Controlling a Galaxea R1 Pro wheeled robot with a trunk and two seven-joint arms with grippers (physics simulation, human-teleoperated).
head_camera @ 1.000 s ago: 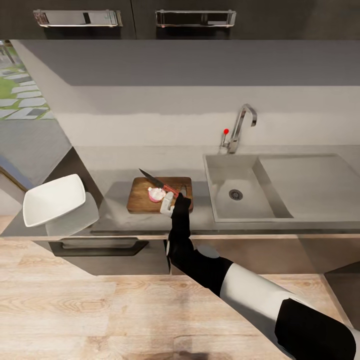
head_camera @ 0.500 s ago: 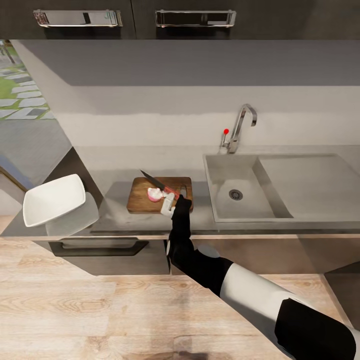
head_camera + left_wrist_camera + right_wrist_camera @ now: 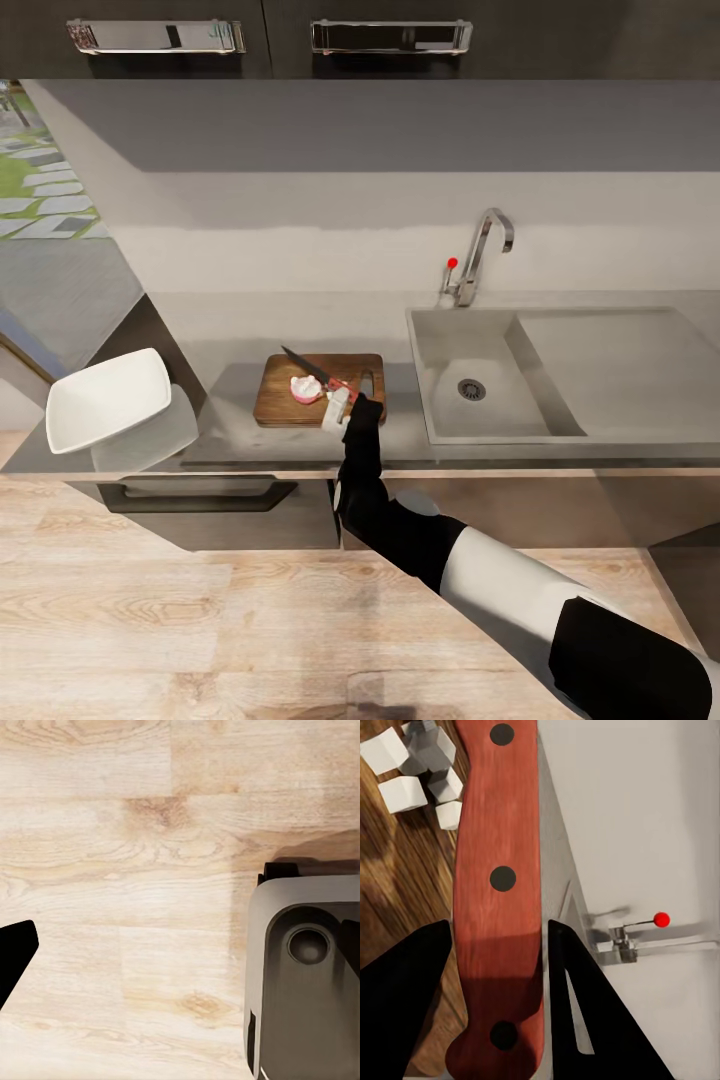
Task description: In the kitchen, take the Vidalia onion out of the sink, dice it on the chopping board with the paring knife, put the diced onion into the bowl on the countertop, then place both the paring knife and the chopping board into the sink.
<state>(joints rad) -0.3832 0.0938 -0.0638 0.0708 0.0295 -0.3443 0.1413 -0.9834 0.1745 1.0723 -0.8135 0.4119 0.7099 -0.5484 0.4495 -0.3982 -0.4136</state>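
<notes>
Right pincer (image 3: 337,400): clenched on the red handle of the paring knife (image 3: 316,373), one dark finger (image 3: 405,982) on each side of the handle in the right wrist view. The dark blade angles away from the pincer toward the desk's back edge, above the onion (image 3: 305,388).

Chopping board (image 3: 280,395): lies flat on the desk (image 3: 230,425), near its front edge, just beside the sink (image 3: 450,350) and on the sink's left. The onion rests on the board, pale with a pink rim. The right wrist view shows small white diced cubes (image 3: 405,772) on the wood next to the handle.

Bowl (image 3: 108,398): white, on the desk's left corner section, well apart from the board.

Sink: grey basin with a round drain and a drainboard at its right; the tap (image 3: 480,255) with a red knob stands at its back edge.

Left pincer: one dark fingertip (image 3: 13,952) shows over the wooden floor (image 3: 135,855); I cannot tell whether it is released or clenched.
</notes>
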